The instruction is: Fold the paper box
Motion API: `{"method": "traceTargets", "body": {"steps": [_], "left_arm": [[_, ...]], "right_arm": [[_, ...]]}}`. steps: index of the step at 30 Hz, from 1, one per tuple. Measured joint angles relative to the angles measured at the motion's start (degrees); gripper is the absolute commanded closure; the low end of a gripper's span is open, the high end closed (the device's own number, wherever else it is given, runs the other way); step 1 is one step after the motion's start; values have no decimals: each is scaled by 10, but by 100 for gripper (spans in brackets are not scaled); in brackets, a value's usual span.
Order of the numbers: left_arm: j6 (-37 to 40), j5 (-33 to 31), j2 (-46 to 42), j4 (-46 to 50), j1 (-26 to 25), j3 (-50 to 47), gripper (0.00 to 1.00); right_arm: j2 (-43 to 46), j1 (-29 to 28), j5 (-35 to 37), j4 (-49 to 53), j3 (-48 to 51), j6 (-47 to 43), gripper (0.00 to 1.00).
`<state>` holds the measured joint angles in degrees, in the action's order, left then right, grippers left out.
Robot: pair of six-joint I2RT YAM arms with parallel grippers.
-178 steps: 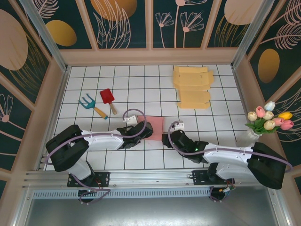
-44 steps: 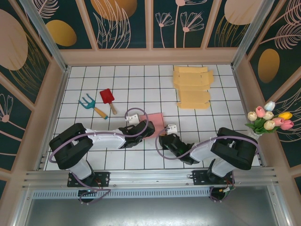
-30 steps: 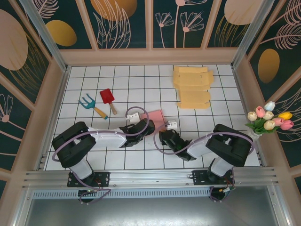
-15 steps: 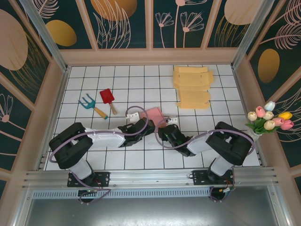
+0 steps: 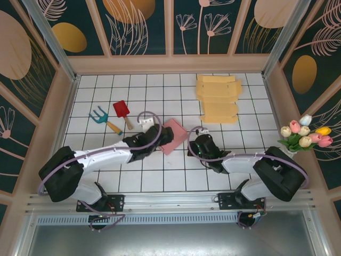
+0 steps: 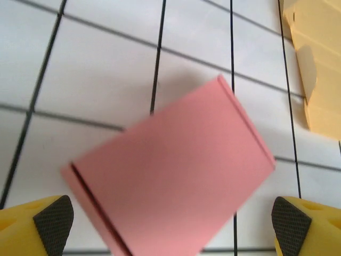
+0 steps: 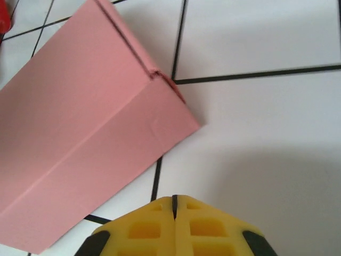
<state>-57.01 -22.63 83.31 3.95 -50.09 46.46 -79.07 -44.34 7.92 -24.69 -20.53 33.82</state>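
Note:
The pink paper box [image 5: 175,134] lies closed on the white tiled table, turned at an angle. In the left wrist view the paper box [image 6: 170,170] lies between and just ahead of my yellow fingers [image 6: 50,218], which stand far apart without touching it. My left gripper [image 5: 162,140] is open at the box's left side. My right gripper [image 5: 193,145] is just right of the box. In the right wrist view its fingertips [image 7: 174,205] are pressed together with nothing between them, and the paper box [image 7: 80,144] lies a little ahead to the left, apart from them.
A stack of flat yellow cardboard blanks [image 5: 218,98] lies at the back right. A red shovel [image 5: 122,112] and a blue rake [image 5: 101,117] lie at the left. A vase of tulips [image 5: 303,136] stands at the right edge. Wooden walls surround the table.
The box has shifted a little away from the arms and turned. My left gripper opened wider and rose higher. My right gripper closed and drew back to the box's right.

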Motion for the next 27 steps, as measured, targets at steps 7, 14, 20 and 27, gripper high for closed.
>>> {"method": "traceTargets", "body": {"steps": [7,14,20,27], "left_arm": [[140,55,87,-41,110,73,2],[220,111,198,-74,125,130,1],[235,187,221,-125,127,126,6],[231,273,254,-190,125,105,8]], "right_arm": [[-11,66,-78,29,-22,-1,100],[-76,108,-139,26,-57,-1,100],[-126,123,-175,8,-84,-2,100],[-167,124,-196,-7,-119,-3,100]]}}
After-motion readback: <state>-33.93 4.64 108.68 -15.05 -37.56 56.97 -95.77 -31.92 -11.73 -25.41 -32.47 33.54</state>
